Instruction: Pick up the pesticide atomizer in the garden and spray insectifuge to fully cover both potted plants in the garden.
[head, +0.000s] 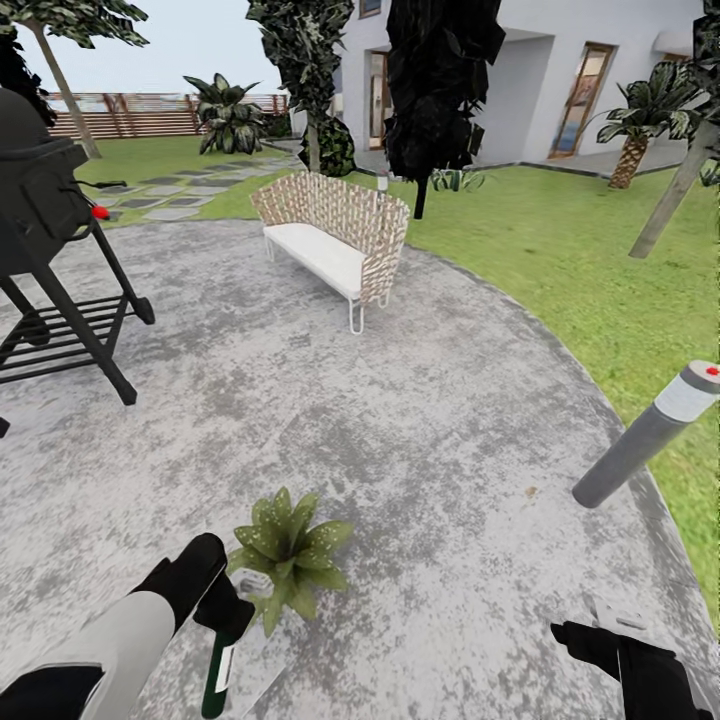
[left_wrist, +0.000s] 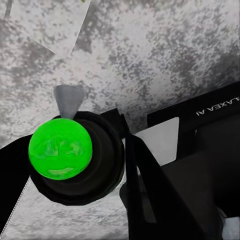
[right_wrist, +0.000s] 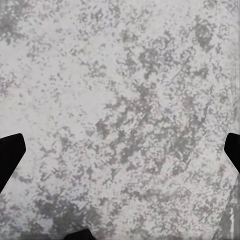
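Atomizer (head: 222, 660) in L end effector (head: 225, 610)

Inverted partial lettering "LAXEA AI" marks the black arm housing (left_wrist: 210, 107).

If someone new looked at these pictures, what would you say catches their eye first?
Probably the woven wicker bench with its white seat, standing at the far side of the round grey patio. Next, the light-green potted plant close in front of the robot, with the left gripper beside it holding the pesticide atomizer. The black barbecue grill stands at the left, a tilted-looking grey bollard lamp at the right.
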